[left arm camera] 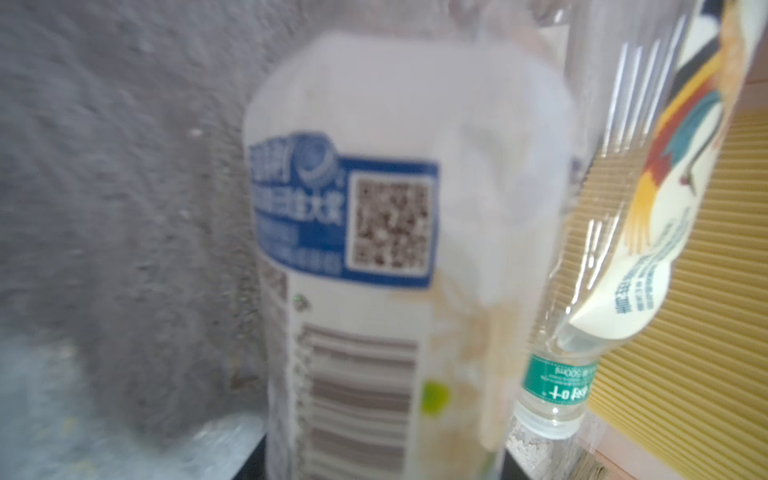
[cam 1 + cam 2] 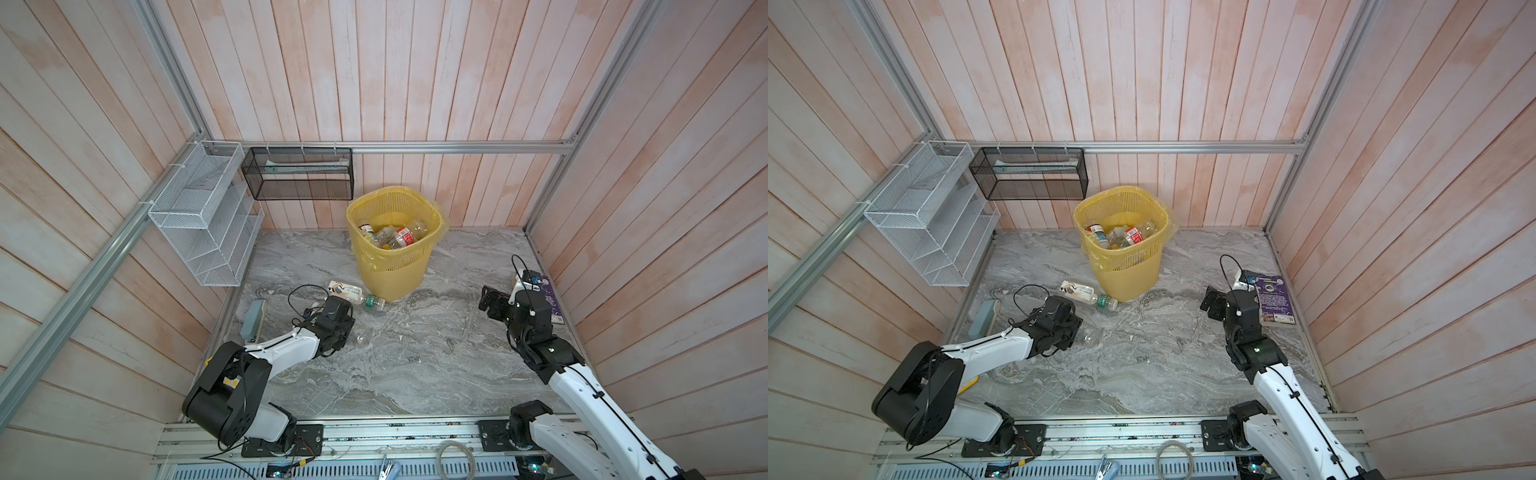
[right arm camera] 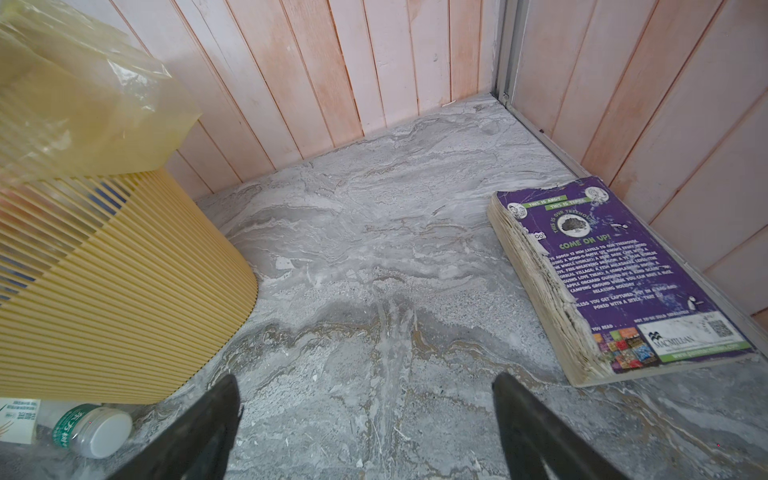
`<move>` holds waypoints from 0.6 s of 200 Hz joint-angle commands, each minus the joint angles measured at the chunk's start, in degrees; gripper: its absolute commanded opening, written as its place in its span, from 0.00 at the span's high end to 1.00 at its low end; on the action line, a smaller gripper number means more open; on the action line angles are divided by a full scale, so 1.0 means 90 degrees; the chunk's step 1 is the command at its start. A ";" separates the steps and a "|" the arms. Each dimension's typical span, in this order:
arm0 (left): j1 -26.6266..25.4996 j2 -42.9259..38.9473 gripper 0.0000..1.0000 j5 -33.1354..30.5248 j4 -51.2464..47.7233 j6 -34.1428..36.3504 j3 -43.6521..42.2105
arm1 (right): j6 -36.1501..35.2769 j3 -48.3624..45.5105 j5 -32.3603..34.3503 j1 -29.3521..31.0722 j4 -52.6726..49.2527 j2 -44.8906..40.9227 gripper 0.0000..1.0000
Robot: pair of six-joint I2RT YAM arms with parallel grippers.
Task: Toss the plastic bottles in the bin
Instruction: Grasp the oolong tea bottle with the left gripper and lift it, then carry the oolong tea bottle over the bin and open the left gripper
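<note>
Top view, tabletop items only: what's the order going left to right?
Grey-blue block → left gripper, shut on a clear bottle → yellow bin → right gripper, open → purple book.

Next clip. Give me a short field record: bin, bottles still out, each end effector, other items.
bin: yellow, upright at the back of the table, several bottles inside
bottles out: two seen; green-label bottle lying at the bin's foot; clear bottle, gripped
left end effector: shut on clear bottle, low at the table
right end effector: open, empty, over bare table between bin and book
other: the book is purple and lies flat by the right wall
</note>
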 commanded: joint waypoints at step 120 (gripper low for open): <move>0.0014 -0.2946 0.53 -0.1918 0.3326 0.6440 0.2337 | -0.0038 0.0158 0.0089 -0.0055 0.0249 -0.0145 0.05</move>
